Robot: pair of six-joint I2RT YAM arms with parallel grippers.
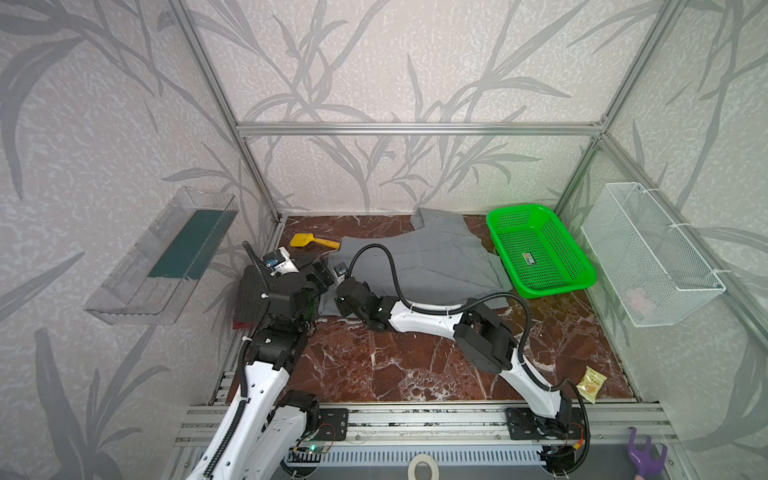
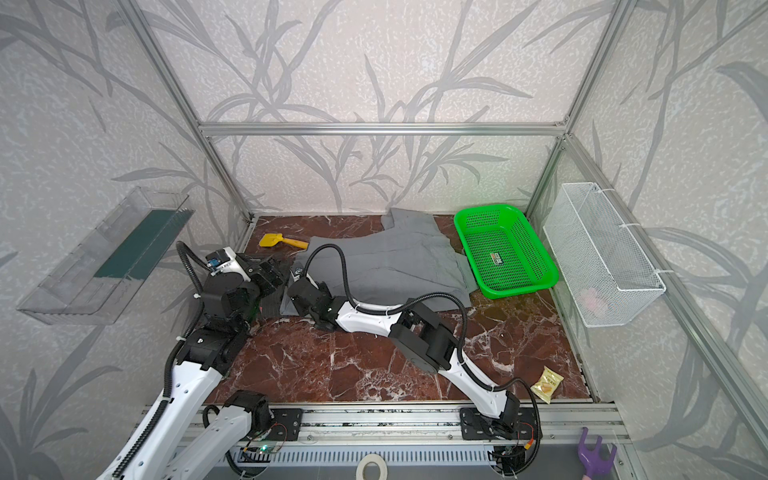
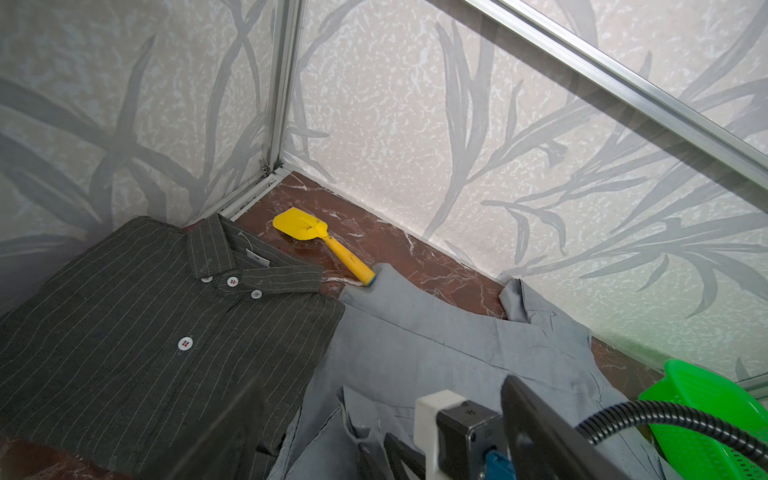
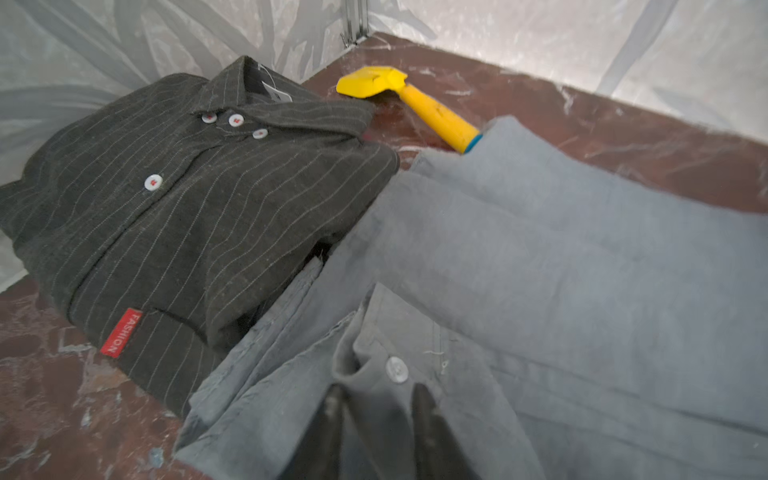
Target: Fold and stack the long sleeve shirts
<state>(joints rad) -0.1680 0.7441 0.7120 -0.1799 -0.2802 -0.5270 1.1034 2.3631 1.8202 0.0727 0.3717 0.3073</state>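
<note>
The grey shirt (image 4: 540,249) looks soft and floppy; we would pinch its collar (image 4: 357,361). Our left claw (image 1: 316,271) gapes, empty; our right claw (image 4: 376,392) is only slightly open.

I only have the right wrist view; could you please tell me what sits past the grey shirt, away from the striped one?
Observer: A green basket sits beside the grey shirt, at the back right.
Operator: Thanks. Where is the left end effector?
Observer: The left end effector hangs open above where the grey shirt meets the striped shirt.
Operator: Anything loose near the front?
Observer: A snack packet lies at the front right corner of the table.
</note>
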